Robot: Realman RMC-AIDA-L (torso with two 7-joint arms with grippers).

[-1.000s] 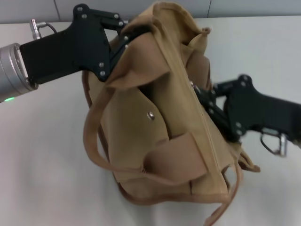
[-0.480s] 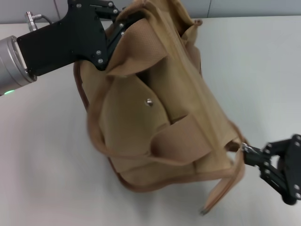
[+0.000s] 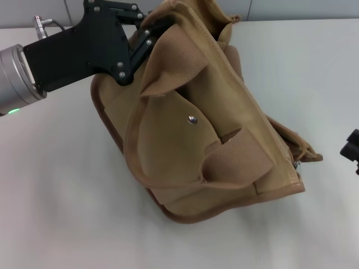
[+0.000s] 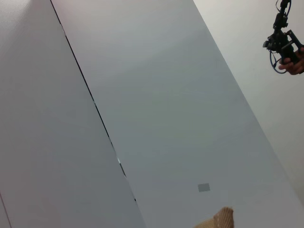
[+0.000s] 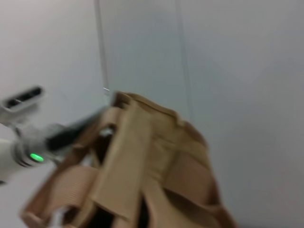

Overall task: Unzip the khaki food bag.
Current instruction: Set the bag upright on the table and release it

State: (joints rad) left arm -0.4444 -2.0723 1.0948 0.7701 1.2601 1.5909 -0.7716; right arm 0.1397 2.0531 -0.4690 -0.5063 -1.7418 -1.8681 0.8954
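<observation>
The khaki food bag (image 3: 196, 151) lies tilted on the white table (image 3: 50, 196), with its snap pocket (image 3: 192, 119) facing up. My left gripper (image 3: 150, 35) is shut on the bag's far upper end, by a webbing handle (image 3: 174, 61). The zipper line runs down the bag's right edge to the near corner, where a small pull tab (image 3: 297, 163) hangs. Only the tip of my right gripper (image 3: 352, 151) shows at the right edge, apart from the bag. The right wrist view shows the bag (image 5: 142, 175) from its end. A scrap of the bag (image 4: 221, 219) shows in the left wrist view.
Grey wall panels (image 3: 33, 11) stand behind the table. My left arm's silver wrist with a green light (image 3: 11, 78) reaches in from the left and also shows in the right wrist view (image 5: 33, 156). A distant hand holds a dark device (image 4: 285, 42).
My right gripper ran down the zipper line to the bag's near corner, then drew away to the right edge. The bag's near end swung to the right and farther back. My left gripper kept its hold.
</observation>
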